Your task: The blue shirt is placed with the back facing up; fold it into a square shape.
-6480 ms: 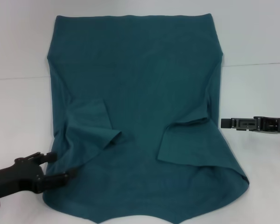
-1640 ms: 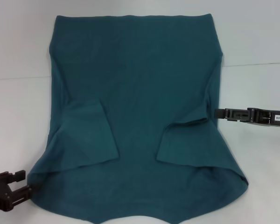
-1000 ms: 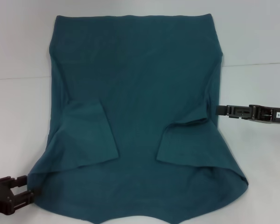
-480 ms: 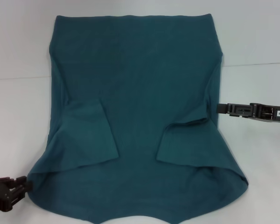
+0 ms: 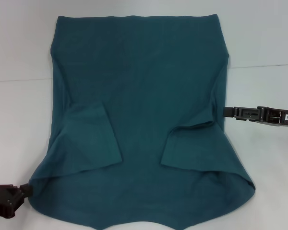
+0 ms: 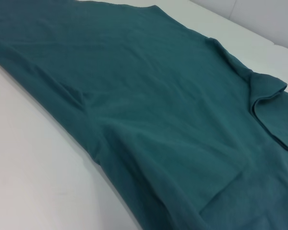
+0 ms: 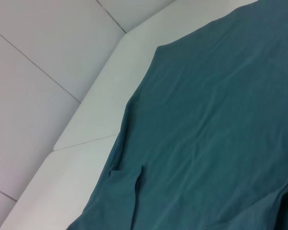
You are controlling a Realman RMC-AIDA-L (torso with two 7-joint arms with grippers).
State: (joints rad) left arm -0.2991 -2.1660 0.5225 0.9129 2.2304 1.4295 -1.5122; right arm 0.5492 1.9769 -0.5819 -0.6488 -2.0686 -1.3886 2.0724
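Head view shows the blue shirt (image 5: 139, 120) spread flat on the white counter (image 5: 19, 120), both sleeves folded inward onto the body – one flap on each side. The left end effector (image 5: 20, 191) sits low at the shirt's near left corner, its fingers clamped on the fabric edge. The right end effector (image 5: 226, 112) hovers at the shirt's right edge near the folded sleeve, seen edge-on, so its state cannot be told. Fabric appears soft, thin and matte: judged light, limp, and unable to hold shape when lifted. It should drape and wrinkle easily, not slip. Recommended hold points are edges and corners – a pinch on the hem or side seam, both layers together, taken symmetrically so the fold line stays straight. Lifting from mid-panel would likely bunch the cloth.
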